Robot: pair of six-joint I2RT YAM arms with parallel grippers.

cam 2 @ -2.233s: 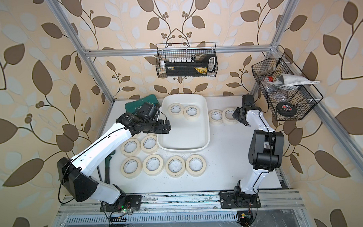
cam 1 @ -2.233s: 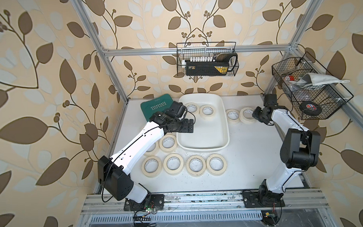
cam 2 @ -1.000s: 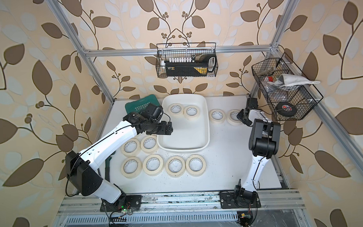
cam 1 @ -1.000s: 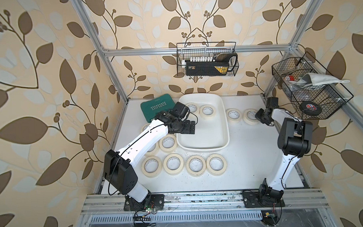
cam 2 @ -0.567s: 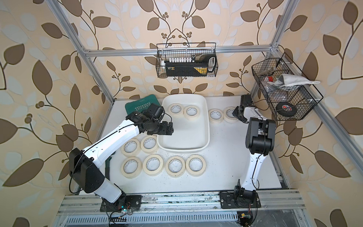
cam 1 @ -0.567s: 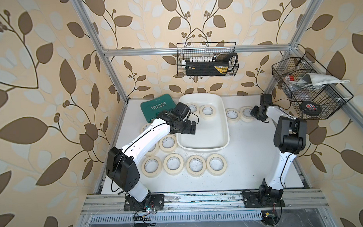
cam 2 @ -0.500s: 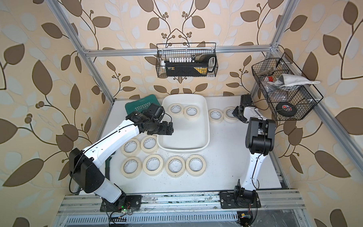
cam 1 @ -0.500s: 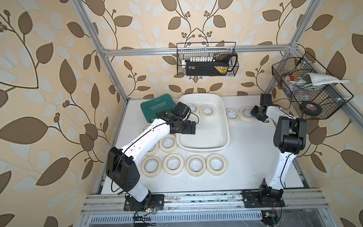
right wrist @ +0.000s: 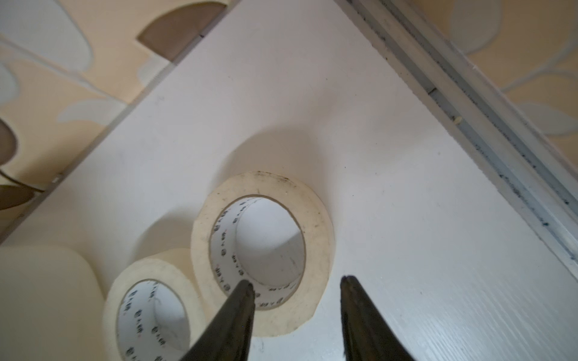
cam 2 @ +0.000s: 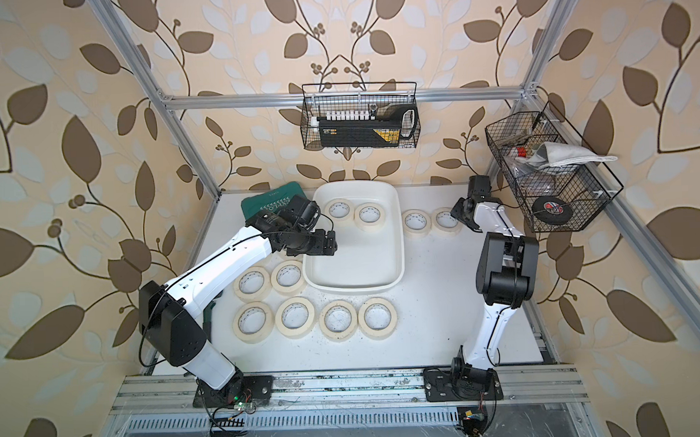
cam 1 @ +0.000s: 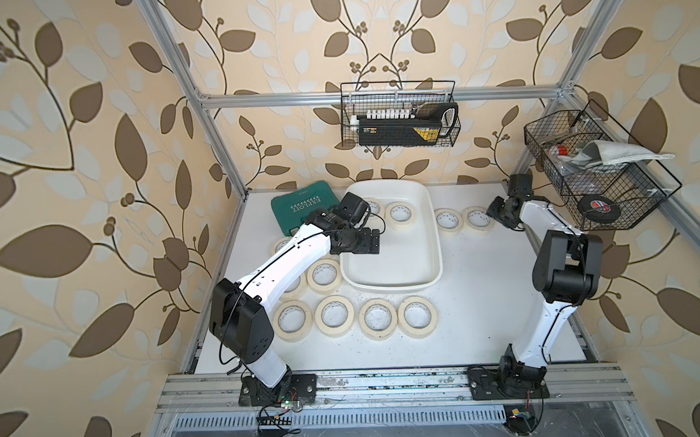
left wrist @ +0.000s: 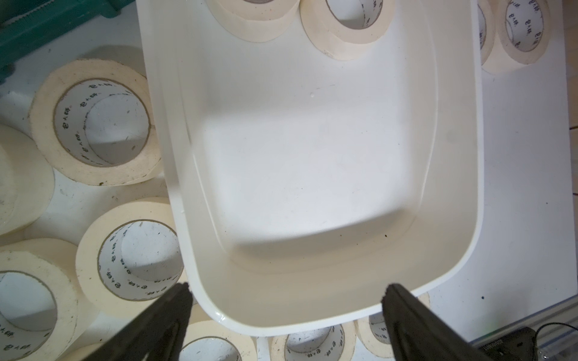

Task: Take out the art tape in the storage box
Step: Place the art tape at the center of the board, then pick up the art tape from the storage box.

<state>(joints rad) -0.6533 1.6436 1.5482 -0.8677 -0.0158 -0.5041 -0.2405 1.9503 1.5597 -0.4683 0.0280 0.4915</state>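
White tabletop (cam 1: 483, 303) inside an aluminium frame, leaf-pattern wallpaper on every side.

Nearest: four rolls of art tape (cam 1: 335, 316) lying flat in a row, side by side, just in front of the storage box (cam 1: 434, 260). More rolls (cam 1: 323, 274) flat on the table along the box's left side, partly under the left arm.

Mid-table: left gripper (cam 1: 372, 242) above the box's left rim, jaws spread wide, nothing held. In the wrist view, the left gripper (left wrist: 287, 285) with both fingers far apart and the near end of the box between them.

Far end of the box: two rolls (cam 1: 400, 214) flat on its floor, side by side, one partly hidden behind the left wrist.

Right of the box, on the table: two further rolls (cam 1: 447, 219) close together. Right gripper (cam 1: 494, 218) low over the outer roll (right wrist: 319, 218), jaws parted, one fingertip over the core opening, the other outside the ring, not clamped. Contact unclear.

Farthest: teal case (cam 1: 300, 207) at the far left beside the box. Wire basket (cam 1: 401, 117) on the back rail. Second basket (cam 1: 628, 193) on the right side, with a black roll (cam 1: 598, 206) inside.
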